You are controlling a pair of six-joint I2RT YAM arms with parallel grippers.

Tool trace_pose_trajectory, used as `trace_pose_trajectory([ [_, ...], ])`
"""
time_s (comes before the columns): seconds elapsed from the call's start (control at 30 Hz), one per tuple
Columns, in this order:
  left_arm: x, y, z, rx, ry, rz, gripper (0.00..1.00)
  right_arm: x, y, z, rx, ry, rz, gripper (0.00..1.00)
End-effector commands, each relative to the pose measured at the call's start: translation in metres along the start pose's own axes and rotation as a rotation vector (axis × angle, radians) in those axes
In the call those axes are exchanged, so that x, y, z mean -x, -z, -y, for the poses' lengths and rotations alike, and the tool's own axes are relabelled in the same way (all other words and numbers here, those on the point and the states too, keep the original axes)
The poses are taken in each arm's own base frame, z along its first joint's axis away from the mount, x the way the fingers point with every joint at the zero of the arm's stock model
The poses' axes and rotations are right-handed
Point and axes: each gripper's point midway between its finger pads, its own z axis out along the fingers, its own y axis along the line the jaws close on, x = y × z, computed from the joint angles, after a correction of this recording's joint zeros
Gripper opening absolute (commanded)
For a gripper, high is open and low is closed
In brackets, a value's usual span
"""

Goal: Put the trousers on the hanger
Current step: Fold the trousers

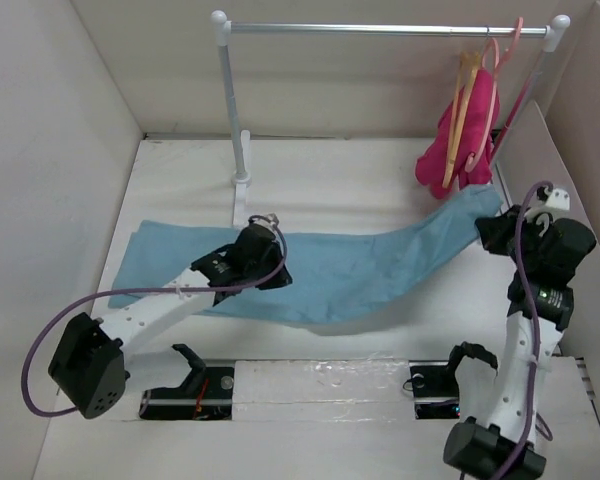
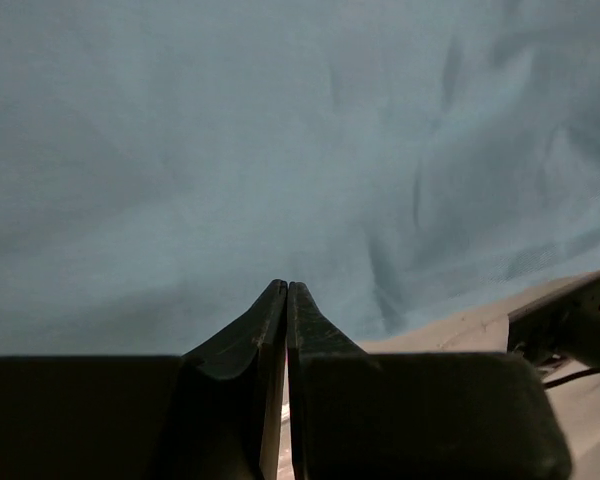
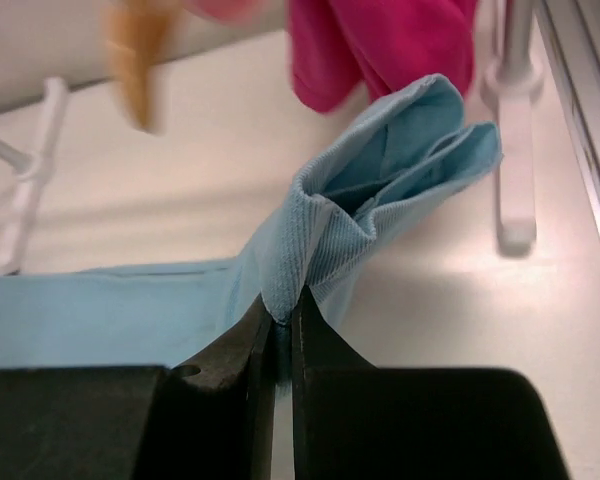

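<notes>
While the right gripper (image 3: 280,310) clamps one end of the trousers (image 1: 360,265), which stretch leftward under the left gripper (image 2: 286,290), its fingers together, the wooden hanger (image 1: 460,115) hangs beyond and above the right fingers.

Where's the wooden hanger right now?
In the top view, the wooden hanger hangs from the rail at far right, against the pink garment.
</notes>
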Motion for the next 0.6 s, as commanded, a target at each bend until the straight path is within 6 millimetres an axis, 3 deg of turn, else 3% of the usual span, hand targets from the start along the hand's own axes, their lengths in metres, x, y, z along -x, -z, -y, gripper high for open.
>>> trace_pose_trajectory([
  [0.0, -0.012, -0.011, 0.009, 0.032, 0.019, 0.041, 0.01, 0.059, 0.027, -0.043, 0.014, 0.059, 0.090, 0.00],
  [0.03, -0.027, -0.017, 0.016, 0.025, -0.005, 0.007, 0.01, 0.067, 0.032, -0.051, 0.027, 0.102, 0.087, 0.00],
  [0.07, -0.031, -0.022, 0.023, 0.004, 0.005, 0.005, 0.01, 0.092, 0.045, -0.069, 0.053, 0.141, 0.128, 0.00],
  [0.13, -0.043, -0.033, 0.029, 0.001, -0.006, -0.029, 0.01, 0.094, 0.049, -0.094, 0.125, 0.155, 0.107, 0.00],
  [0.2, -0.051, -0.038, 0.049, -0.035, -0.027, -0.035, 0.00, 0.098, 0.059, -0.118, 0.192, 0.166, 0.128, 0.00],
  [0.37, -0.091, -0.063, 0.071, -0.050, -0.072, -0.114, 0.00, 0.104, 0.071, -0.158, 0.336, 0.093, 0.178, 0.00],
  [0.43, -0.108, -0.071, 0.094, -0.097, -0.089, -0.146, 0.00, 0.114, 0.077, -0.169, 0.355, 0.089, 0.198, 0.00],
  [0.47, -0.128, -0.080, 0.119, -0.133, -0.123, -0.189, 0.00, 0.126, 0.086, -0.184, 0.404, 0.095, 0.214, 0.00],
  [0.5, -0.135, -0.081, 0.142, -0.166, -0.144, -0.198, 0.00, 0.128, 0.089, -0.191, 0.437, 0.102, 0.215, 0.00],
  [0.53, -0.135, -0.081, 0.142, -0.166, -0.144, -0.198, 0.00, 0.131, 0.092, -0.193, 0.441, 0.101, 0.225, 0.00],
  [0.57, -0.151, -0.094, 0.155, -0.159, -0.163, -0.253, 0.00, 0.131, 0.089, -0.207, 0.497, 0.108, 0.205, 0.00],
])
